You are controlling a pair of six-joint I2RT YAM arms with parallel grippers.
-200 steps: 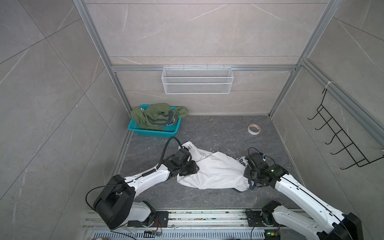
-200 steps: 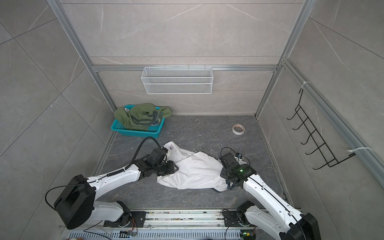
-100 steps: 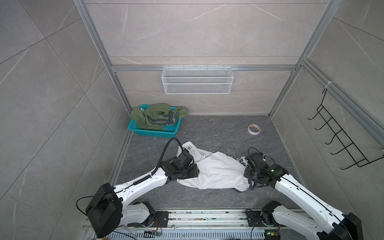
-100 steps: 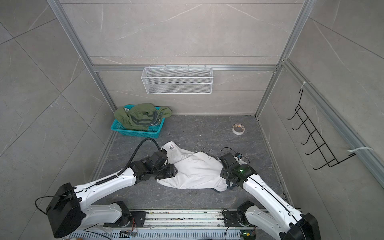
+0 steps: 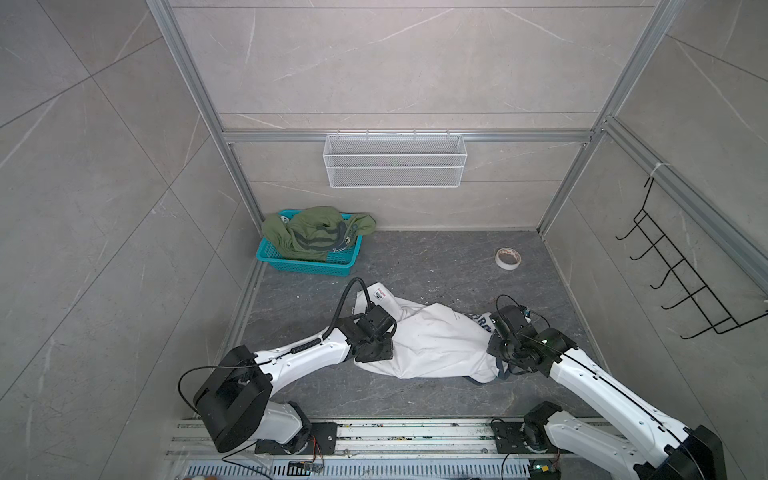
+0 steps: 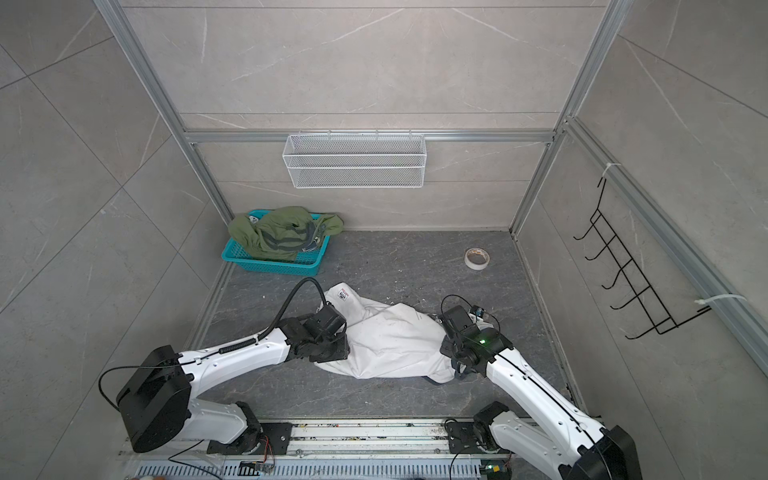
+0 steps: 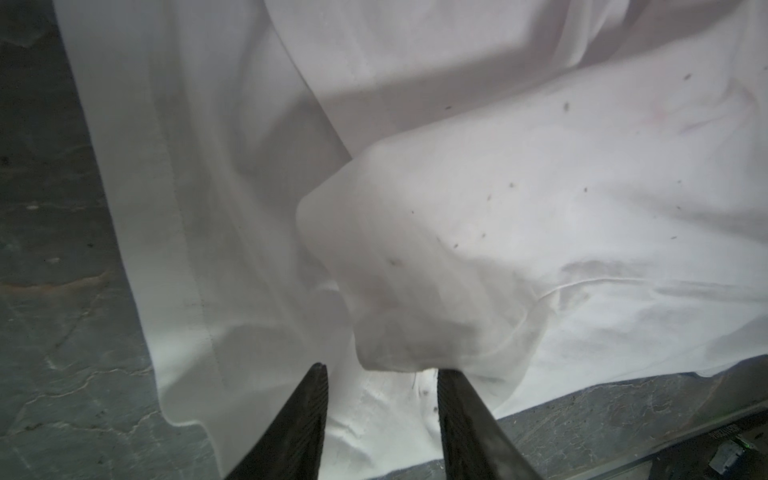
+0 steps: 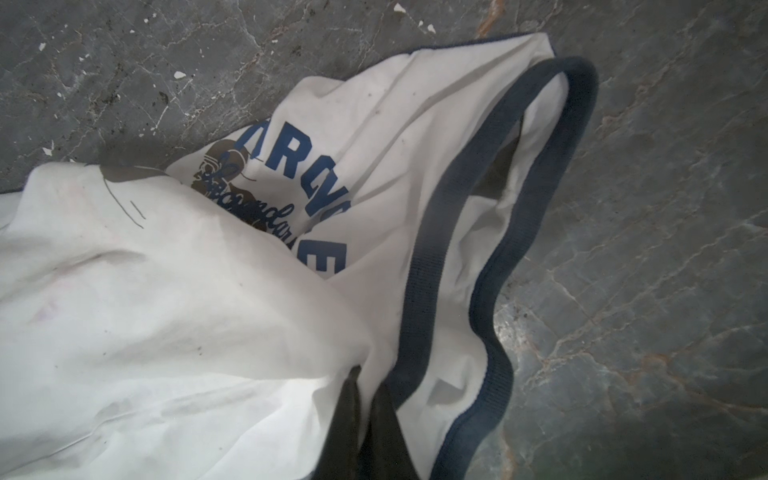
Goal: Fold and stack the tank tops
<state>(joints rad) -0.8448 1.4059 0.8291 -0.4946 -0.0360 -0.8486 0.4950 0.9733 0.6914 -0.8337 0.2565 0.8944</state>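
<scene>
The white tank top (image 5: 436, 345) lies crumpled on the dark floor in both top views, its navy lettering (image 8: 307, 178) and navy trim (image 8: 453, 216) at the right end. At the shirt's left end my left gripper (image 7: 381, 370) stands open low over the white cloth (image 7: 540, 187), and a raised fold touches one fingertip (image 7: 446, 376). My right gripper (image 8: 368, 378) is shut on a pinch of white cloth just beside the trim. The olive green tank top (image 5: 316, 232) is heaped in the teal basket (image 5: 307, 266) at the back left.
A roll of tape (image 5: 508, 258) lies on the floor at the back right. A white wire basket (image 5: 395, 160) hangs on the back wall and a black hook rack (image 5: 681, 282) on the right wall. The arms' mounting rail (image 5: 374, 432) runs along the front.
The left arm's rear joint swung toward the front and came back, while its gripper stayed at the shirt's left end. The right arm and the white tank top have hardly moved.
</scene>
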